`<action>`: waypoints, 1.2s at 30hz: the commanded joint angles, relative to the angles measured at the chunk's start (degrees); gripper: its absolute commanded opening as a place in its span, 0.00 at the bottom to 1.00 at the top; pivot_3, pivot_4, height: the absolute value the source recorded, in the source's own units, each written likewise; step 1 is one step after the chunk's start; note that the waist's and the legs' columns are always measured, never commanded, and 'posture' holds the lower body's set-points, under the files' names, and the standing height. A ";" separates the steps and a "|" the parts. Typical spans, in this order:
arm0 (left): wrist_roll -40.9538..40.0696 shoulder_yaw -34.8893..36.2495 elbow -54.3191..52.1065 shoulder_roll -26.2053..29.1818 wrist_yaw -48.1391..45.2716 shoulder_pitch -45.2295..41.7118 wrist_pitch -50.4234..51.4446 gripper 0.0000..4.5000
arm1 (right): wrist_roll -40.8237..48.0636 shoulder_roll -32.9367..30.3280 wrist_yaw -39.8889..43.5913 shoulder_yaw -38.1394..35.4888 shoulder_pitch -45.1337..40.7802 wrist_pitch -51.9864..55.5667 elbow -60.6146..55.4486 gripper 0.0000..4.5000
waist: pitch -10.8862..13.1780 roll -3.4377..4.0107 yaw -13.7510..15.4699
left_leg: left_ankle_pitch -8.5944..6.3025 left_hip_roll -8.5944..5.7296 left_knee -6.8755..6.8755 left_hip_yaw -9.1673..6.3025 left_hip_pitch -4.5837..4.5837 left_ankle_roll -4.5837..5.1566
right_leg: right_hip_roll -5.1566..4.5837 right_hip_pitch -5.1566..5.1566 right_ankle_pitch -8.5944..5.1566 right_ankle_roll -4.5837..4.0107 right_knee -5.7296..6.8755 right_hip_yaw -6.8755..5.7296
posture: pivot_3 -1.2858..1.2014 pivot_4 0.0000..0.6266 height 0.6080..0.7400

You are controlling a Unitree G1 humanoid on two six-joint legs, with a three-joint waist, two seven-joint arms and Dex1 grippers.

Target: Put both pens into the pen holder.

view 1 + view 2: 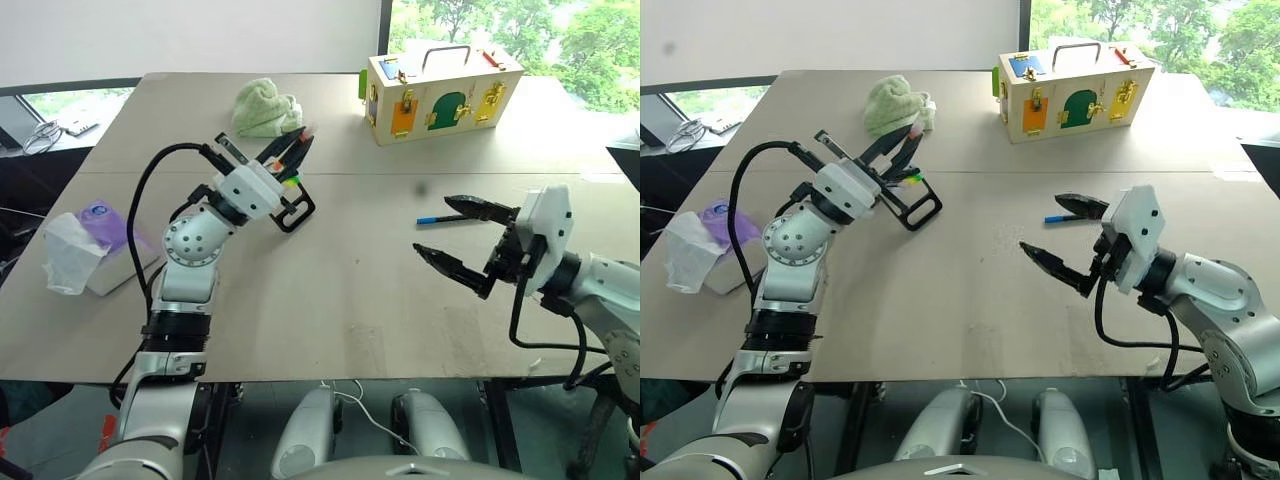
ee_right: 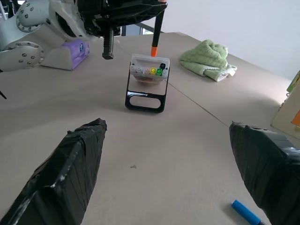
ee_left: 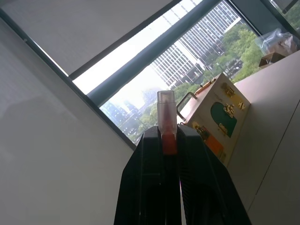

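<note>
Above the pen holder, the left gripper is clamping the orange pen, needing alignment; the right gripper is gaping empty near the blue pen.

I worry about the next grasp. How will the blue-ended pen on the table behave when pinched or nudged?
The blue-ended pen looks thin and round, so it may roll if nudged. It lies flat on the table, leaving little to pinch. Its barrel probably stays stiff, and it seems light. The right tool stands open beside it.
</note>
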 commanded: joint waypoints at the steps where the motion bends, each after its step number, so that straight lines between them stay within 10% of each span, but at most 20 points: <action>1: -0.74 0.26 0.46 0.89 0.98 -1.07 -2.15 0.02 | 1.27 -1.27 1.10 -1.89 1.22 -1.37 -3.41 1.00 | 0.00 0.00 0.00 | 0.00 0.00 0.00 0.00 0.00 0.00 | 0.01 0.00 0.00 0.00 0.00 0.00 | 0.52 0.24 1.00; 9: -3.40 1.09 2.25 2.67 -0.42 0.69 -0.82 0.02 | 0.96 -2.50 2.64 -2.88 3.22 -3.64 -3.08 1.00 | 0.00 0.00 -0.04 | 0.00 0.01 0.01 0.01 0.01 0.00 | 0.03 0.00 0.00 0.01 0.00 0.01 | 0.52 0.24 1.00; 19: -11.13 1.12 -5.28 3.27 -2.88 1.17 10.92 0.98 | -0.59 -2.23 1.80 -3.21 5.07 -5.17 -2.81 1.00 | 0.00 -0.01 0.01 | 0.00 0.02 0.03 0.00 0.00 0.00 | 0.02 0.01 0.01 0.01 0.00 0.01 | 0.52 0.24 1.00; 27: -29.33 -5.80 -23.78 2.36 -5.24 -3.41 55.22 0.98 | -10.47 -4.63 -5.96 1.10 2.62 1.22 3.47 1.00 | 0.00 -0.01 -0.13 | 0.00 0.01 0.08 -0.04 0.00 0.00 | 0.07 0.05 0.00 0.03 0.02 0.01 | 0.52 0.24 1.00; 36: -42.69 -0.44 -35.37 6.31 -11.78 5.70 66.33 0.98 | -22.05 -6.25 12.45 19.47 -29.48 -1.65 42.42 1.00 | 0.06 0.10 -3.09 | 0.03 0.19 -0.08 0.37 0.28 -0.04 | 0.25 0.01 0.01 -0.04 0.10 0.43 | 0.52 0.24 1.00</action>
